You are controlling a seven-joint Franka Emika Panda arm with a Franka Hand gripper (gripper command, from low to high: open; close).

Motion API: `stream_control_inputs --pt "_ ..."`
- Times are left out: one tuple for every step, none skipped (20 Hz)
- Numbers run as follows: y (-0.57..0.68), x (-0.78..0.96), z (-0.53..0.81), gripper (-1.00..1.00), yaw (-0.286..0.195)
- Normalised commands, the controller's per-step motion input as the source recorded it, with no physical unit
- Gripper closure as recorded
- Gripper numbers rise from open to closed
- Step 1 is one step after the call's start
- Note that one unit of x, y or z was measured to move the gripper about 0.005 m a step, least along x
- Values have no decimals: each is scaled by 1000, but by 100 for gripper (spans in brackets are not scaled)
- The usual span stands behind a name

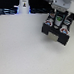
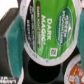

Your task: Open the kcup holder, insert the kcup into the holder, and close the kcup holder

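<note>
Centrally in the wrist view, the kcup [image 2: 47, 31] fills most of the frame: a green pod with a printed foil lid reading "Dark Magic" and a small square code mark. It sits over the open kcup holder [image 2: 10, 37], whose black top is cut with round pod slots; one empty slot gapes dark just below the pod, and another slot at the lower right holds a pod with an orange-and-white lid [image 2: 77, 70], cut off by the frame edge. The pincer's teal finger pads show at the left and upper right, both partly cropped. Whether the central pod is fully seated cannot be told. In the exterior view, the holder [image 1: 56, 33] stands on the pale worktop [image 1: 23, 54] at the upper right, with the arm's pincer [image 1: 57, 22] directly above it. The picture is blurred, so its fingers cannot be told as spread or closed. A white post [image 1: 22, 3] stands at the upper left.
</note>
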Motion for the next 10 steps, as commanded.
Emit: stream_control_inputs --pt "49 0 -151 100 76" --pt "80 0 0 100 75" --pt "51 0 0 -100 76" --pt "14 0 131 -100 75" --pt "0 9 180 -100 78" --pt "0 77 260 -100 83" --pt "0 100 271 -100 87" --pt "-34 97 291 -100 93" --pt "-89 66 297 -100 100" --pt "-137 106 334 -100 108"
